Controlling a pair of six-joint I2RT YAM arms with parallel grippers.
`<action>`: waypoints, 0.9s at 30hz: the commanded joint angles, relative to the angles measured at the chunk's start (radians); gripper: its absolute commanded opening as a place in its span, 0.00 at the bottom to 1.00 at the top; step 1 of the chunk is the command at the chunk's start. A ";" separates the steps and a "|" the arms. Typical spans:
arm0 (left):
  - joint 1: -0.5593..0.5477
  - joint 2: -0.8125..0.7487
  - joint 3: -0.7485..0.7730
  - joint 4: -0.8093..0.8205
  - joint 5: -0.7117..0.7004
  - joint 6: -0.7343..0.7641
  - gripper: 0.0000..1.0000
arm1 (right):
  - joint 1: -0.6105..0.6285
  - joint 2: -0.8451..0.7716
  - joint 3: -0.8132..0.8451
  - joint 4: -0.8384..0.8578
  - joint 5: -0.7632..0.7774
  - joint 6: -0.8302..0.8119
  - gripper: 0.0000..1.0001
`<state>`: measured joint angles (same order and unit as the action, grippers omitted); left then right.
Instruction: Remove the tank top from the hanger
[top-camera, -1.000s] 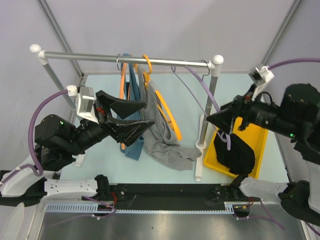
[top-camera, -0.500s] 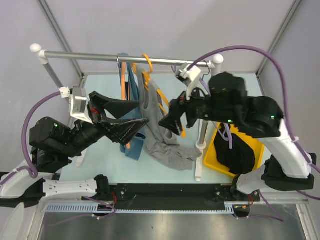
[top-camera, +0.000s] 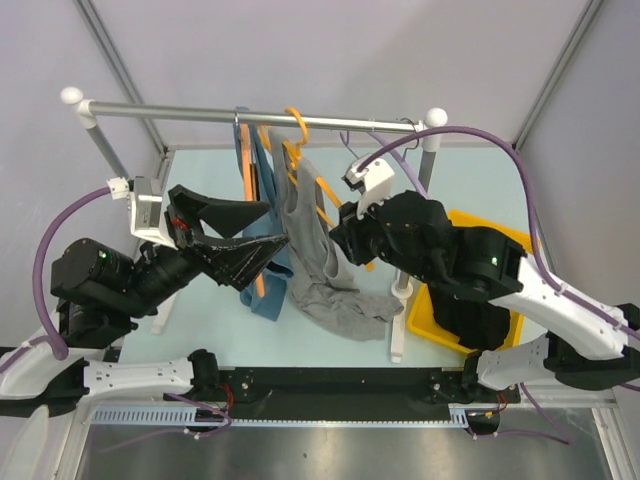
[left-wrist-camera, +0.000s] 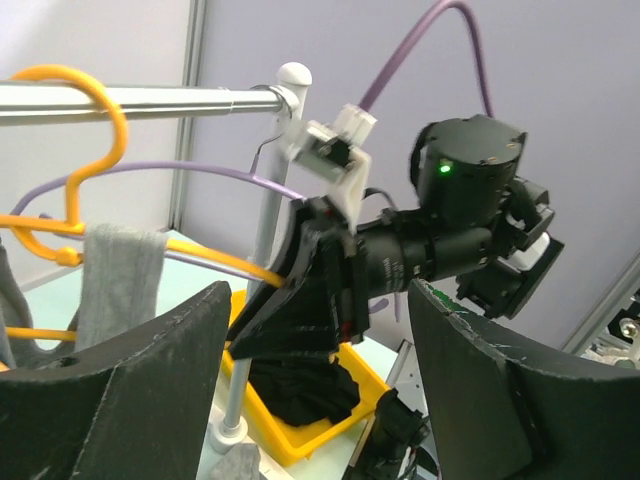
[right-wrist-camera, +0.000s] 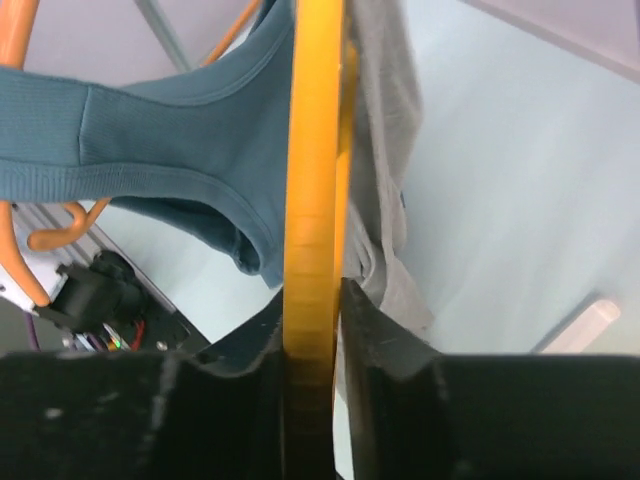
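A grey tank top (top-camera: 315, 260) hangs on an orange hanger (top-camera: 330, 205) from the rail, its lower part pooled on the table. Beside it a blue tank top (top-camera: 268, 290) hangs on a second orange hanger. My right gripper (top-camera: 340, 235) is shut on the grey top's hanger. In the right wrist view the orange hanger bar (right-wrist-camera: 312, 200) runs straight between the fingers of the right gripper (right-wrist-camera: 312, 290), with grey tank top cloth (right-wrist-camera: 385, 120) just to the right. My left gripper (top-camera: 280, 228) stands open, holding nothing, against the blue top. Between its fingers (left-wrist-camera: 110, 390) I see the right arm.
The rack's steel rail (top-camera: 180, 112) spans two white posts. The right post (top-camera: 405, 260) stands beside my right arm. A yellow tray (top-camera: 425, 320) with a black garment (top-camera: 470, 320) lies at the right. A purple cable loops near the rail.
My right arm has swung left from over the yellow tray to the grey top's hanger and closed its jaws on the orange bar. The left gripper has shifted slightly and stayed open.
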<state>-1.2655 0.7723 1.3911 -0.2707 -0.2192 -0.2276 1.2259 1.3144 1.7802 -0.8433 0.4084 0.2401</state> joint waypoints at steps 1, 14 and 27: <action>-0.002 0.007 -0.018 0.043 -0.045 -0.016 0.76 | 0.011 -0.090 -0.085 0.239 0.084 0.044 0.20; -0.003 0.039 -0.010 0.061 -0.094 -0.064 0.73 | 0.087 -0.153 -0.074 0.299 0.237 -0.013 0.00; -0.003 0.061 0.000 0.053 -0.065 -0.047 0.80 | 0.300 -0.267 -0.146 0.184 0.368 -0.015 0.00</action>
<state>-1.2655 0.8173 1.3674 -0.2447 -0.3031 -0.2798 1.4849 1.0977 1.6653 -0.6785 0.7044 0.2054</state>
